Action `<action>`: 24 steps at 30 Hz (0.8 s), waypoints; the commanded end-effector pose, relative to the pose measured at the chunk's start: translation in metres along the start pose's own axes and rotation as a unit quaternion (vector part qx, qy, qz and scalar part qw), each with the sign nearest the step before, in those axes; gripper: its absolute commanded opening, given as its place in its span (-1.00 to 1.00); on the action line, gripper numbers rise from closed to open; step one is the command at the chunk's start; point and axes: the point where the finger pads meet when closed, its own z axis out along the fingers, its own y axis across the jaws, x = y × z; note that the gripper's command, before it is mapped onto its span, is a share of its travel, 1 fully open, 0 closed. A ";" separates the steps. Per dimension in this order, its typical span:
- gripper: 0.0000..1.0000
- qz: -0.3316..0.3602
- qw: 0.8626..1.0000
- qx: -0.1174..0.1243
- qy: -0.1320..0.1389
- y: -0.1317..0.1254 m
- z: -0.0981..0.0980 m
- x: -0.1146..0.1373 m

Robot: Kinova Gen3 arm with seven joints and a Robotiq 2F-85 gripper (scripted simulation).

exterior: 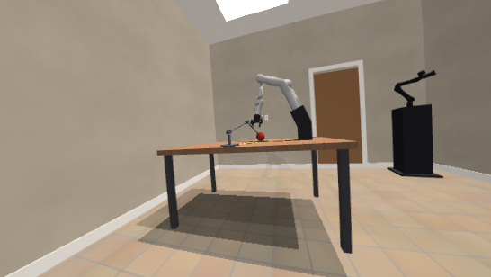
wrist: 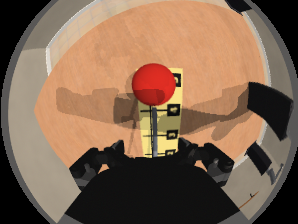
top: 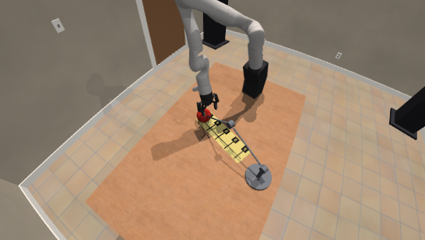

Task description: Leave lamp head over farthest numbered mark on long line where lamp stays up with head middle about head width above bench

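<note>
The lamp's red ball head (top: 202, 117) (exterior: 260, 136) (wrist: 154, 84) is low over the far end of the yellow numbered strip (top: 240, 145) (wrist: 164, 145). In the wrist view it lies beyond mark 4 and partly covers the last mark's box. A small gap under it, if any, is hard to tell. The grey lamp base (top: 253, 184) (exterior: 229, 145) stands past the strip's other end; the elbow (top: 230, 124) (exterior: 247, 121) is raised. My gripper (top: 208, 107) (exterior: 256, 125) (wrist: 150, 145) is open, above the head and slightly toward the elbow, with the lamp's thin forearm passing below between the fingers in the wrist view.
The wooden bench top (top: 156, 187) (exterior: 193, 148) lies under the lamp. My arm's black pedestal (top: 254, 79) (exterior: 304, 126) stands on the bench behind the lamp. Another black pedestal (exterior: 411, 139) stands on the floor away from the bench. Arm shadows cross the strip.
</note>
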 end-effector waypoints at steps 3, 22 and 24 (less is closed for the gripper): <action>1.00 0.008 1.000 0.000 -0.003 0.004 0.010 0.003; 1.00 0.002 1.000 -0.001 -0.002 0.001 0.047 -0.001; 1.00 0.004 1.000 -0.002 -0.003 0.002 0.048 0.000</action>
